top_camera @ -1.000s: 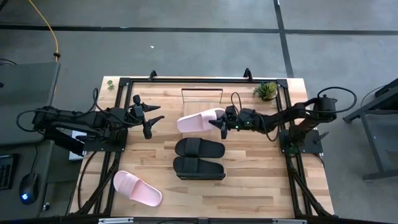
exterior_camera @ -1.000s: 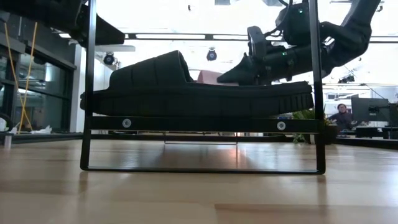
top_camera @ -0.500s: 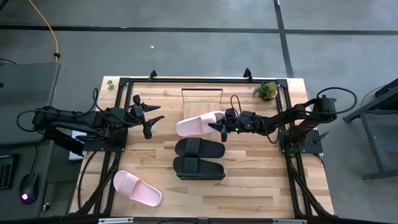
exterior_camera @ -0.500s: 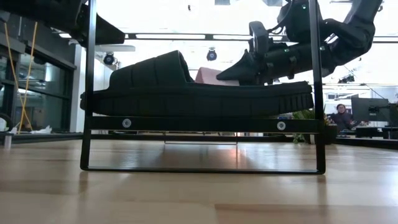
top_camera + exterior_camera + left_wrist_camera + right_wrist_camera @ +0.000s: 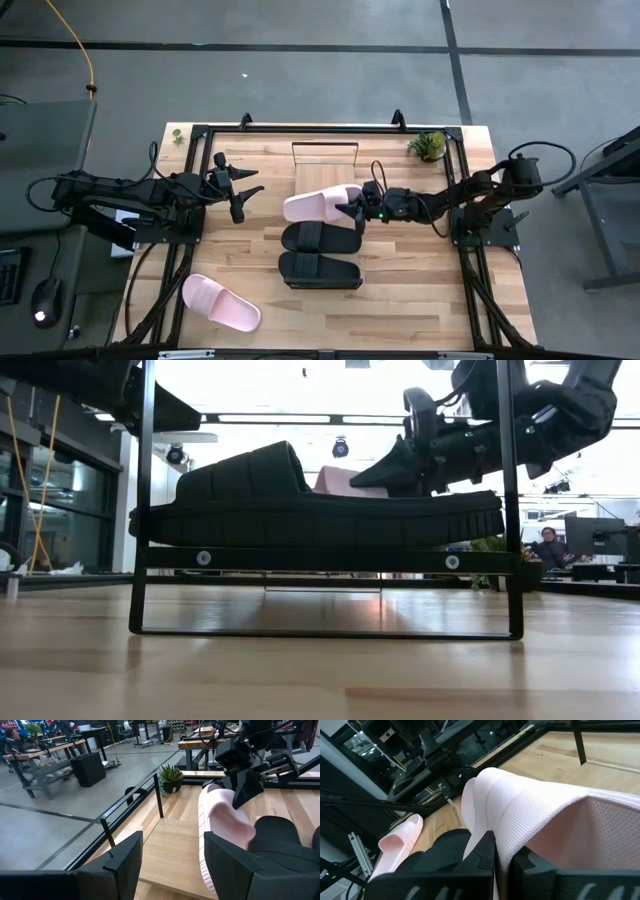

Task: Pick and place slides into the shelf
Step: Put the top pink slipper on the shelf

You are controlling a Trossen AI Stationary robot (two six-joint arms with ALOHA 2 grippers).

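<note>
Left gripper [image 5: 243, 197]: fingers spread, holding nothing, hovering over the table's left half, well apart from every slide.

Loose pink slide [image 5: 220, 302]: flat on the table [image 5: 400, 270] near the front left corner, alone.

Shelf [image 5: 324, 156]: light-wood board with black wire frame, at the table's back edge, the two black slides on its front part.

Held pink slide [image 5: 322, 201]: over the shelf, its right end pinched in the right gripper [image 5: 358, 207], whose fingers are clamped on its strap edge.

Two black slides [image 5: 320, 254]: side by side directly in front of the held slide, the nearer one just beside it.

Small potted plant [image 5: 431, 145]: back right corner.
</note>
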